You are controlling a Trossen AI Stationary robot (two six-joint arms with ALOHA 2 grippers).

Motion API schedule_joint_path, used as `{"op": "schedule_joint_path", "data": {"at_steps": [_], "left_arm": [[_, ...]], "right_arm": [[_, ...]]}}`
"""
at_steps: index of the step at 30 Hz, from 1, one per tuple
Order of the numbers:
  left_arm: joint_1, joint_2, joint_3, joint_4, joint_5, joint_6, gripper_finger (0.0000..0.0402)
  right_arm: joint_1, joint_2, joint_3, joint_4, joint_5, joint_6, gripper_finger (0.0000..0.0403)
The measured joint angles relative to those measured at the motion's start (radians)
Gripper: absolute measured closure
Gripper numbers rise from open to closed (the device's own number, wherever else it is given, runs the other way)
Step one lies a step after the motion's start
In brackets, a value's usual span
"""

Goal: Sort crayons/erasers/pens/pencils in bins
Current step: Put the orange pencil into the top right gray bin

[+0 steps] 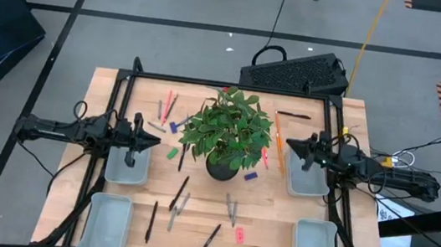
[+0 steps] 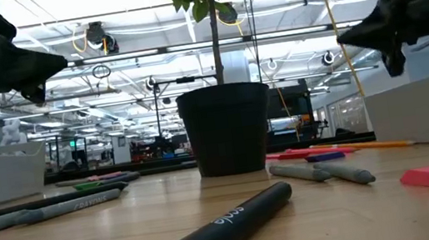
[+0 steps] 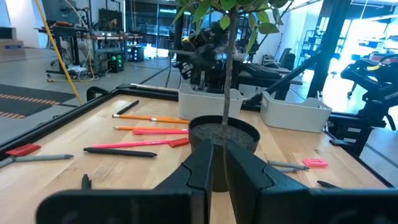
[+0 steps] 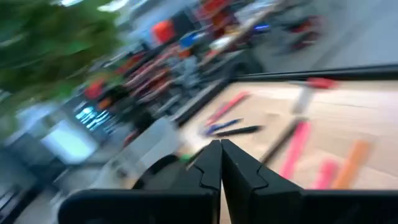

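Pens (image 1: 179, 193), pencils (image 1: 278, 153) and erasers (image 1: 239, 235) lie scattered on the table (image 1: 275, 231) around the potted plant (image 1: 226, 133); all four bins (image 1: 127, 165) look empty.

Nearest work: orange pencils, long axis running front to back, just inboard of the right gripper (image 1: 292, 144), between it and the plant.

Right gripper pinched together, holding nothing, raised beside its bin.

Left gripper (image 1: 156, 140) slightly open and empty, over the left bin, facing the plant.

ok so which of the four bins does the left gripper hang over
The left gripper hangs over the far-left bin. The near-left bin lies closer to the table's front edge, and the other two sit on the right side.
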Motion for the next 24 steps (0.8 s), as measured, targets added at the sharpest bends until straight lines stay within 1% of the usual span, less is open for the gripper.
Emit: {"op": "schedule_joint_path", "data": {"at_steps": [3,7,10,13,15,18,21,24], "left_arm": [[0.000,0.000,0.000,0.000,0.000,0.000,0.0360],[0.000,0.000,0.000,0.001,0.000,0.000,0.0360],[0.000,0.000,0.000,0.001,0.000,0.000,0.0360],[0.000,0.000,0.000,0.002,0.000,0.000,0.0360],[0.000,0.000,0.000,0.001,0.000,0.000,0.0360],[0.000,0.000,0.000,0.002,0.000,0.000,0.0360],[0.000,0.000,0.000,0.002,0.000,0.000,0.0360],[0.000,0.000,0.000,0.002,0.000,0.000,0.0360]], "right_arm": [[0.001,0.080,0.057,-0.060,0.049,0.014,0.0402],[-0.008,0.246,0.208,-0.131,0.130,0.043,0.0402],[-0.035,0.410,0.320,-0.243,0.130,0.062,0.0402],[-0.093,0.581,0.445,-0.332,0.126,0.086,0.0396],[-0.140,0.688,0.514,-0.367,0.067,0.098,0.0382],[-0.211,0.843,0.608,-0.356,-0.044,0.055,0.0345],[-0.289,0.977,0.694,-0.371,-0.086,0.065,0.0302],[-0.360,1.086,0.760,-0.435,-0.107,0.036,0.0268]]}}
